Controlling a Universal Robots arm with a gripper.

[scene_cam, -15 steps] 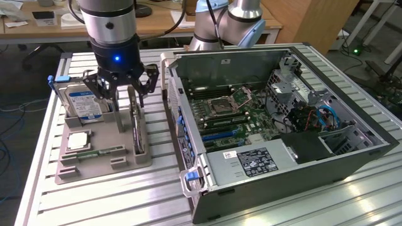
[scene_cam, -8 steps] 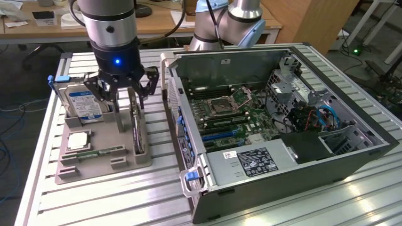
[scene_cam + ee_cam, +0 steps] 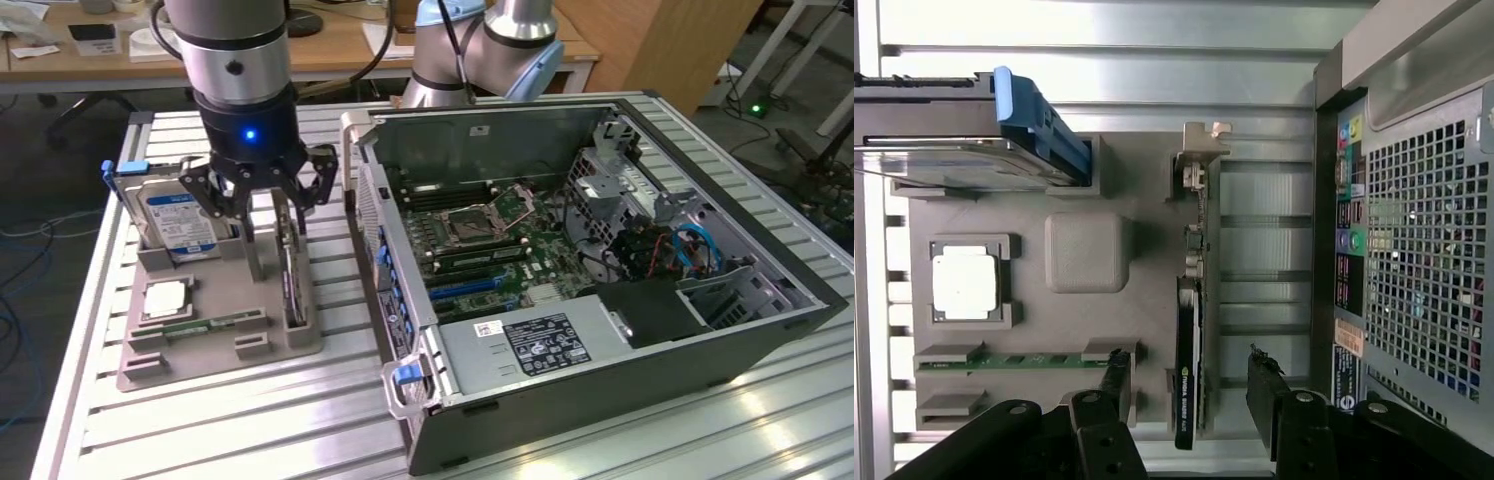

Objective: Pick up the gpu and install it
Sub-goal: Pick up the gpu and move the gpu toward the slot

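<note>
Gripper (image 3: 263, 205) is hanging over the holder (image 3: 200, 352) on the table (image 3: 240, 425), and we are seeing its jaws standing wide open, gripping nothing. The gpu (image 3: 292, 285) is standing on edge, untouched, in a slot along the holder's side nearest the case (image 3: 667, 375). Its silver bracket (image 3: 1204, 140) is sitting at the end far from the fingers (image 3: 1116, 380). Through the wrist view we are looking down on the card, which is lying between the two fingers and apart from both. Sharing the holder are a hard drive (image 3: 174, 220) with a blue label, standing upright, and a square chip (image 3: 163, 298) lying flat and a memory stick (image 3: 214, 322) standing on edge. To the exterior view's right the case is lying open, its motherboard (image 3: 494, 240) showing.
</note>
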